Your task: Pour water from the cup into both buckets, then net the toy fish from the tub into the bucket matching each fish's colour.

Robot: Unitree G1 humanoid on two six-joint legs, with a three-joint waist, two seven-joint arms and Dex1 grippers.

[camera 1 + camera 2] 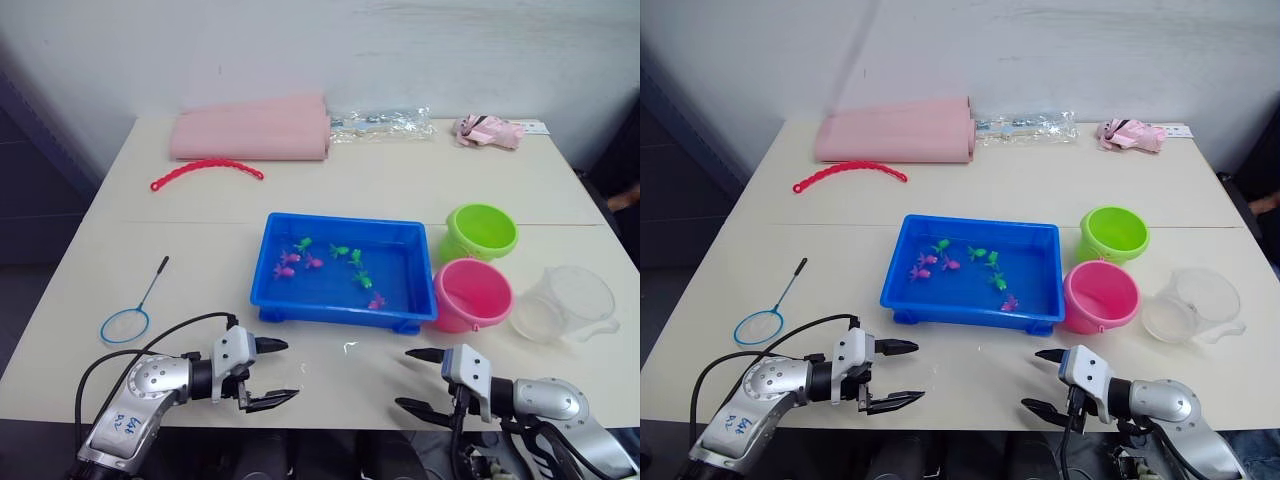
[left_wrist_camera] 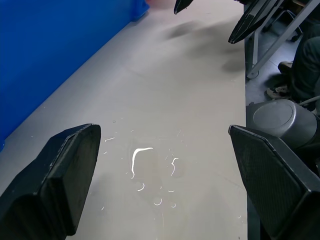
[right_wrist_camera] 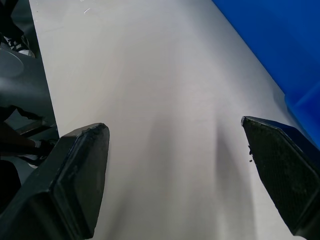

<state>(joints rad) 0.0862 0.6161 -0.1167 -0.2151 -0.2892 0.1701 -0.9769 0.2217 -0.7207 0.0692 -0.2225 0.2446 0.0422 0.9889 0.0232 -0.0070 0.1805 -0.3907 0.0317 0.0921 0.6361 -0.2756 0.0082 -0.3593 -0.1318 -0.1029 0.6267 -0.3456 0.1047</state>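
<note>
Both my pincers released, empty: left pincer (image 1: 272, 373), right pincer (image 1: 418, 380). Cup (image 1: 567, 303) near desk (image 1: 390, 190) edge; careless reach risks tipping, spilling beside pink bucket (image 1: 472, 294).

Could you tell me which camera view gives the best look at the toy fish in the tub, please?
The left eye view is best: the toy fish lie in full sight from above, pink and green, in the blue tub. The right eye view shows them much the same. The wrist views catch the tub's blue outer wall beside the table, not its inside.
</note>
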